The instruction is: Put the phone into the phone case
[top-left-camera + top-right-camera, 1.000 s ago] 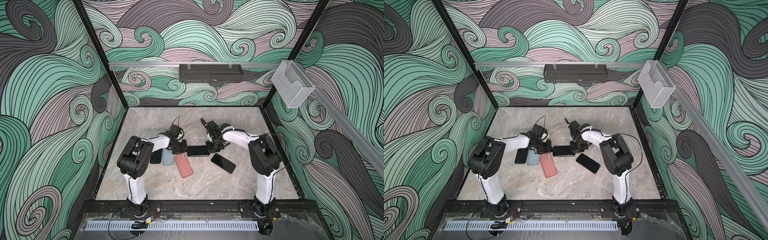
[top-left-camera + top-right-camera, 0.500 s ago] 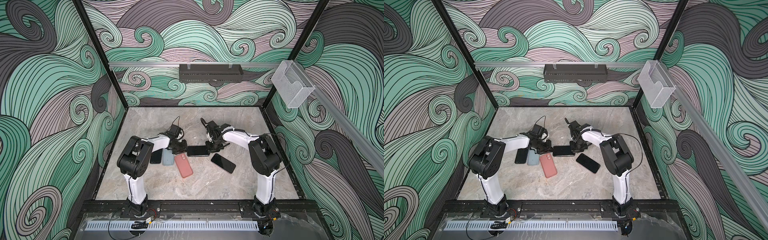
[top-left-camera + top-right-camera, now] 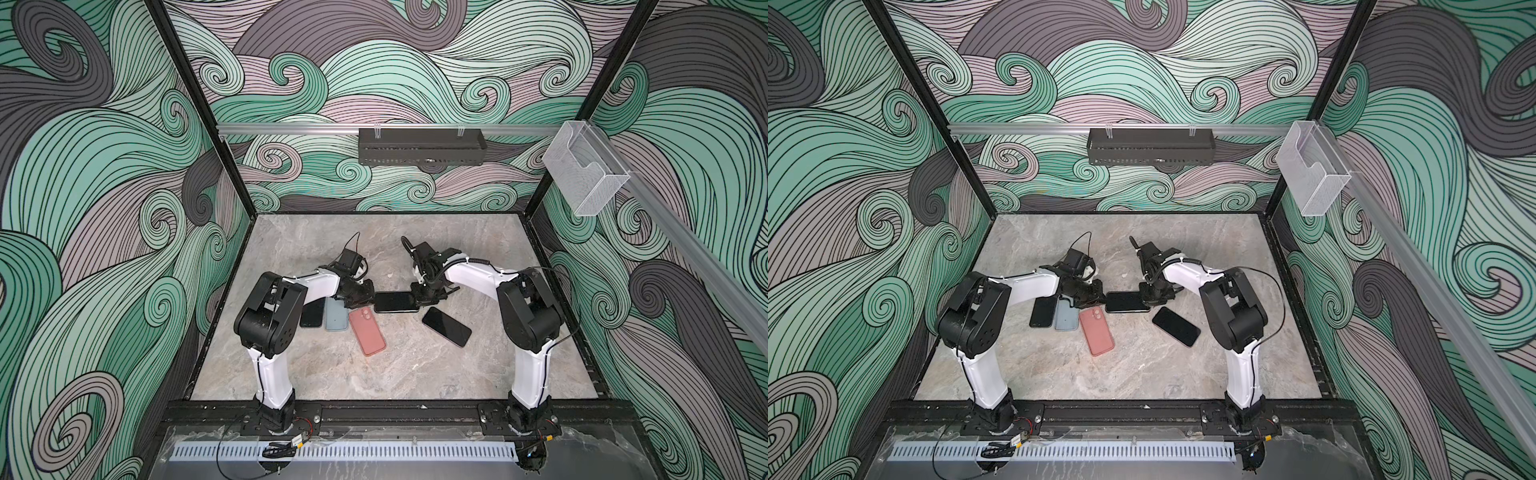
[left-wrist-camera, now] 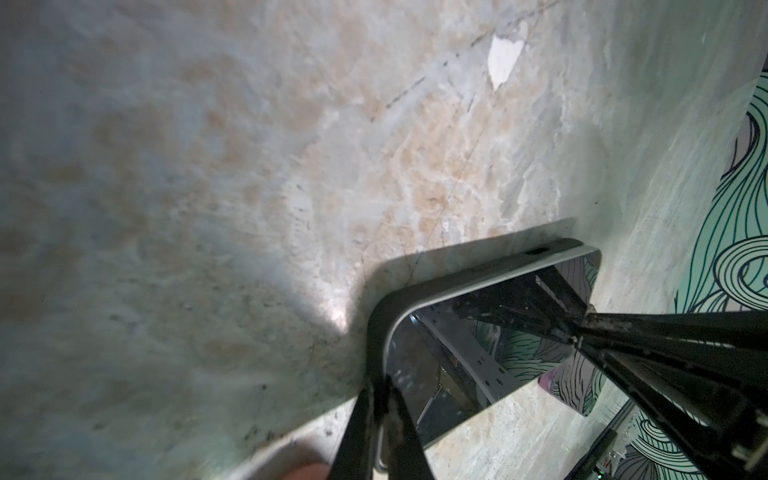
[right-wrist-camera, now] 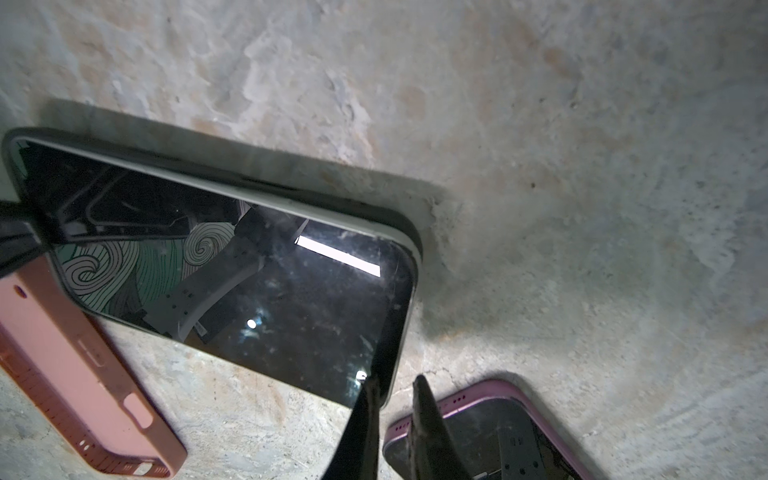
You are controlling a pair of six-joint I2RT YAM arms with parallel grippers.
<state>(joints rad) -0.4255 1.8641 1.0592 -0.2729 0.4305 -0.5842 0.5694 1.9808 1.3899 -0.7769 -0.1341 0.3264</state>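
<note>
One black phone (image 3: 396, 301) between left fingers (image 4: 365, 432) and right fingers (image 5: 428, 428)

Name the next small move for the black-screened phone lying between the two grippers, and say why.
Probably press down with the right gripper at its corner of the black-screened phone while the left gripper steadies the opposite end. The phone's pale side shows above the rim of the dark phone case along one long edge, so it looks not fully seated.
</note>
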